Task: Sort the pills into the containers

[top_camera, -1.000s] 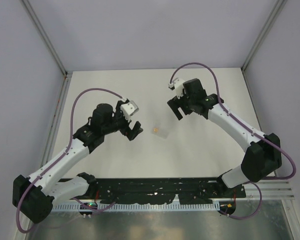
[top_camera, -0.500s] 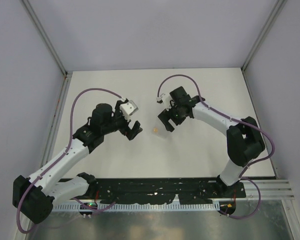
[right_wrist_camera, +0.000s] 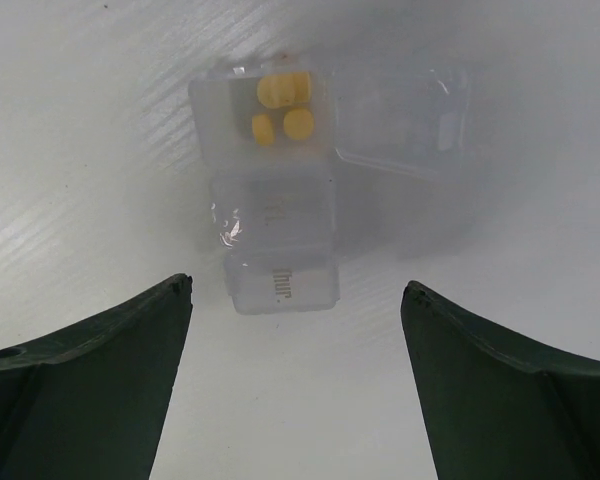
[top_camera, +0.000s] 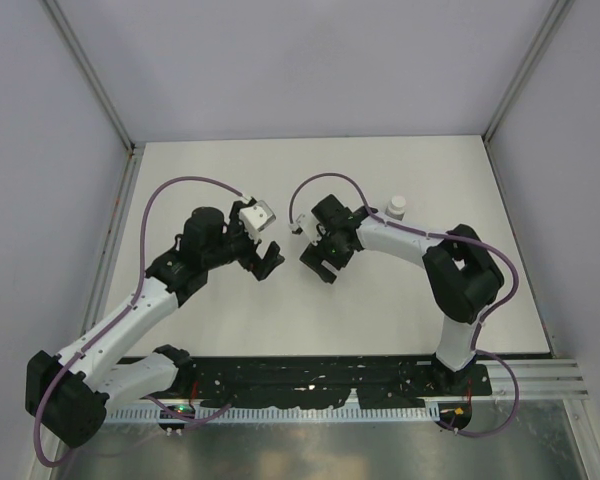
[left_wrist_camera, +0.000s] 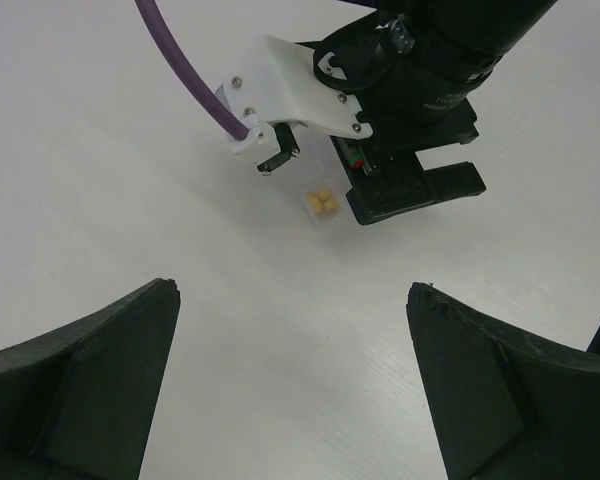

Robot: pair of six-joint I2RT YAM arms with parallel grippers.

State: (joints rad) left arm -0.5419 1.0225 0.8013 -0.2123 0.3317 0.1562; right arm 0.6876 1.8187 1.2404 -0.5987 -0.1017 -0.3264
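A small clear packet (right_wrist_camera: 278, 205) with compartments lies flat on the white table. Four orange pills (right_wrist_camera: 281, 105) sit in its far compartment, and a clear lid flap (right_wrist_camera: 400, 120) lies open beside them. My right gripper (right_wrist_camera: 297, 287) is open, low over the table, with the packet just ahead of its fingertips. In the top view this gripper (top_camera: 317, 263) hides the packet. My left gripper (left_wrist_camera: 292, 290) is open and empty, a short way left of the packet (left_wrist_camera: 322, 203), and shows in the top view (top_camera: 269, 263). The white-capped bottle (top_camera: 396, 207) stands upright behind the right arm.
The right arm's forearm (top_camera: 410, 240) stretches across the table between the packet and the bottle. A purple cable (left_wrist_camera: 185, 60) loops off the right wrist. Grey walls close in the table (top_camera: 230, 170) at the back and sides.
My right gripper has swung left and toward the near edge until it is over the packet, which uncovers the bottle behind it. The left arm has not moved.
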